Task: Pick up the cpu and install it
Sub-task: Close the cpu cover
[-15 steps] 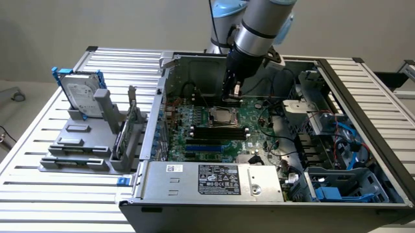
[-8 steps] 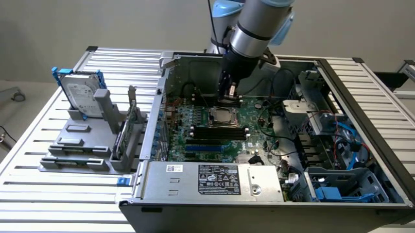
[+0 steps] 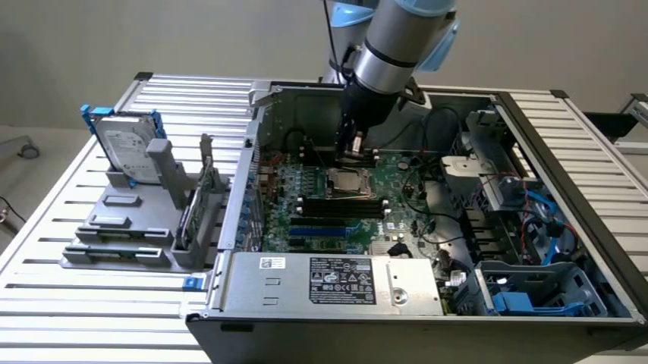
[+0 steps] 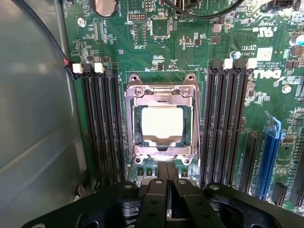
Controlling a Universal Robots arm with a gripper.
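The robot arm is pointing down into the open computer case (image 3: 405, 337). Its gripper (image 3: 353, 152) is hanging just above the green board (image 4: 190, 42), with its two fingers (image 4: 156, 199) pressed together and holding nothing. The cpu (image 4: 162, 122) is lying flat inside the metal socket frame (image 4: 161, 91), between rows of black slots (image 4: 102, 128). A hard drive (image 3: 127, 144) is standing on a grey rack (image 3: 121, 227) on the exterior view's left.

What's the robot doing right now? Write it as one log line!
claw: shut, holding nothing | chip: sitting in its socket | position: claw close by socket
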